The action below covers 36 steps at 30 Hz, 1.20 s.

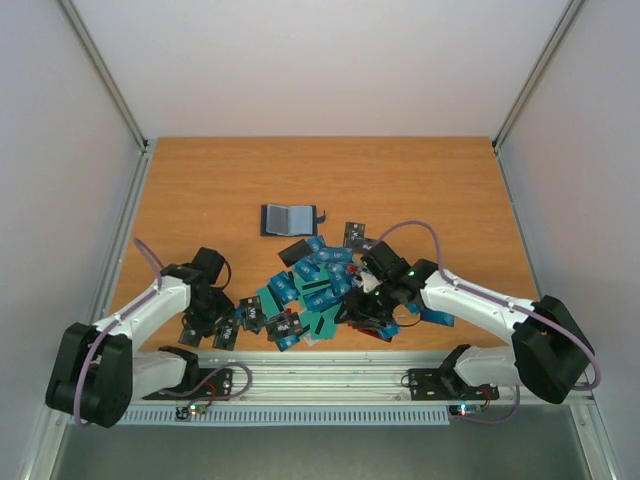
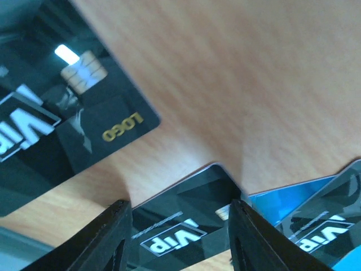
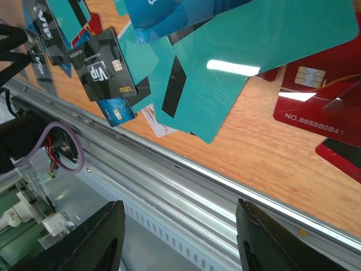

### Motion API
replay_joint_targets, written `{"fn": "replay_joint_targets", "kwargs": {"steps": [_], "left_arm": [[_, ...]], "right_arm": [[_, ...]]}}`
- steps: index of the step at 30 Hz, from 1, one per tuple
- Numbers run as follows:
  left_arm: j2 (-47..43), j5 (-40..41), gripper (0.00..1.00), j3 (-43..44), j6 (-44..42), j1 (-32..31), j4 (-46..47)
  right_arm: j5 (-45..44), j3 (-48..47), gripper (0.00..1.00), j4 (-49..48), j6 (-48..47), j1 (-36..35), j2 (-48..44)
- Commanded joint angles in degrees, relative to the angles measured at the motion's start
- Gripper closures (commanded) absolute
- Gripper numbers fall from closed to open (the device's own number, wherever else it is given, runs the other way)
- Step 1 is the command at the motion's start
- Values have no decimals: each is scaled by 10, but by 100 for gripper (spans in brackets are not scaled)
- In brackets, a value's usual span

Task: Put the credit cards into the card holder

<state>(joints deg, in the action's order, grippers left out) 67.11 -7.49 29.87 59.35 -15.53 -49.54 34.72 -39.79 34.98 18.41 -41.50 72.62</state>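
Jaws: left straddle black card (image 2: 180, 228); right apart, empty.

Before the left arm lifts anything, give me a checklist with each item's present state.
1. Card between the left gripper fingers: ok, a black VIP card sits there.
2. Firm hold on that card: cannot tell, contact with its edges is not visible.
3. Neighbours clear: not ok, a blue card lies right at the same card's corner and may get dragged.
4. Card holder open: ok, it lies beyond the pile, inside up.
5. Right gripper empty: ok, open with cards below it.
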Motion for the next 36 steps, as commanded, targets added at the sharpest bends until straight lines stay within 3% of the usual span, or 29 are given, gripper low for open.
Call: {"fn": "replay_joint_targets", "kwargs": {"steps": [1,8,15,20,29,36], "left_arm": [[-5,-29,51,-24,22,-7,-50],[-41,-47,51,-38,38,-15,-82],[-75,51,46,81,-34,-16,-180],[-20,73,44,123,-102,-4,-161],[99,57,44,112,-103,2,-90],[111,42,44,81,-98,2,-61]], "right_arm": [[8,-14,45,-39,13,-22,30],[13,-37,45,-78,27,-49,80],[0,-71,45,-112,44,-94,128],[-6,-88,45,-123,51,-116,153],[-21,-90,45,-121,62,-138,155],[-23,-91,45,-122,65,-150,159]]}}
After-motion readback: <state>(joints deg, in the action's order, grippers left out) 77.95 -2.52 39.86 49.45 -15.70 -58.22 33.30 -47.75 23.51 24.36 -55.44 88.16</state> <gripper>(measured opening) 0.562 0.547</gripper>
